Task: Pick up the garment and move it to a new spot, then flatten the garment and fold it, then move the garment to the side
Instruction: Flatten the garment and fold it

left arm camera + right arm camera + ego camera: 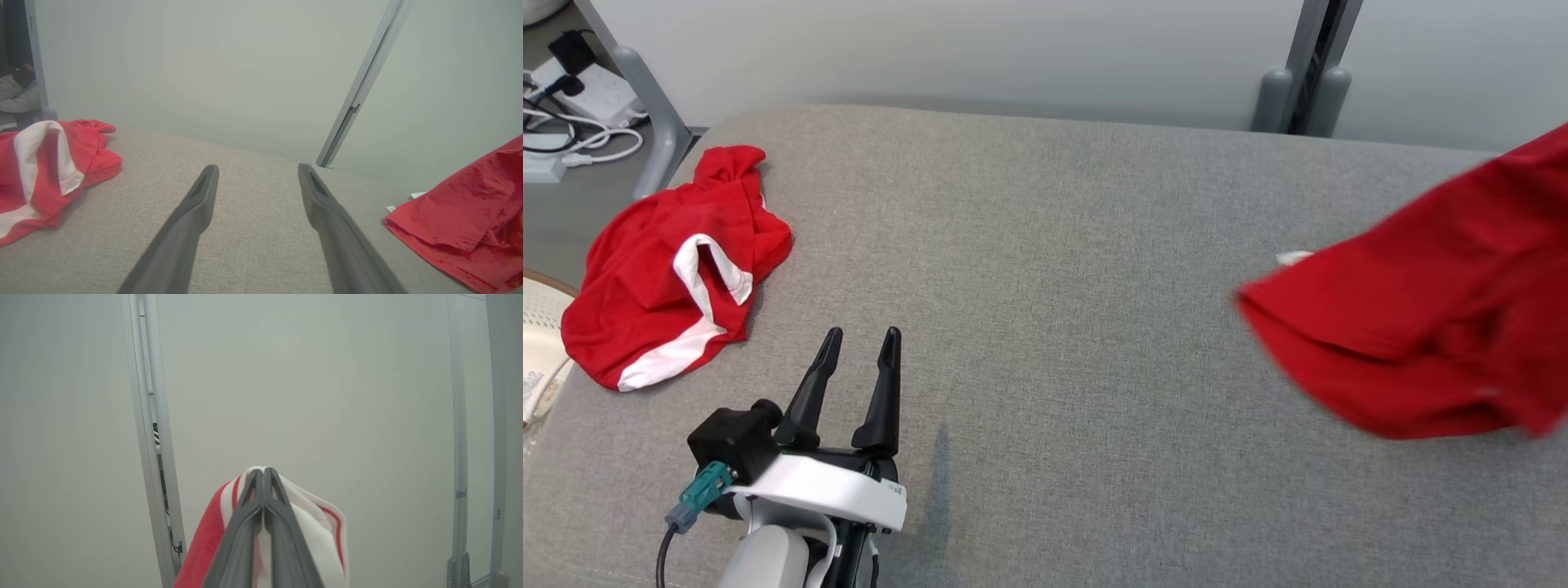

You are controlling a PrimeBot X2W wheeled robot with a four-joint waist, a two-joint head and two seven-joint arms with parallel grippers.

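Observation:
The red garment [1421, 310] hangs blurred over the right side of the grey padded surface [1054, 327], its lower edge close to the surface. It also appears at the right of the left wrist view [470, 220]. In the right wrist view my right gripper [263, 470] is shut on the garment's red and white trim [318, 539], lifted in front of a pale wall. My left gripper [862, 335] stands open over the surface at the lower left, nothing between its fingers [257, 167].
A second red garment with white trim [662, 269] lies crumpled at the surface's left end [45, 163]. A power strip with cables [572, 98] sits on the floor beyond it, and a pale round basket [539, 327] at the left edge. Partition posts [1298, 98] stand behind.

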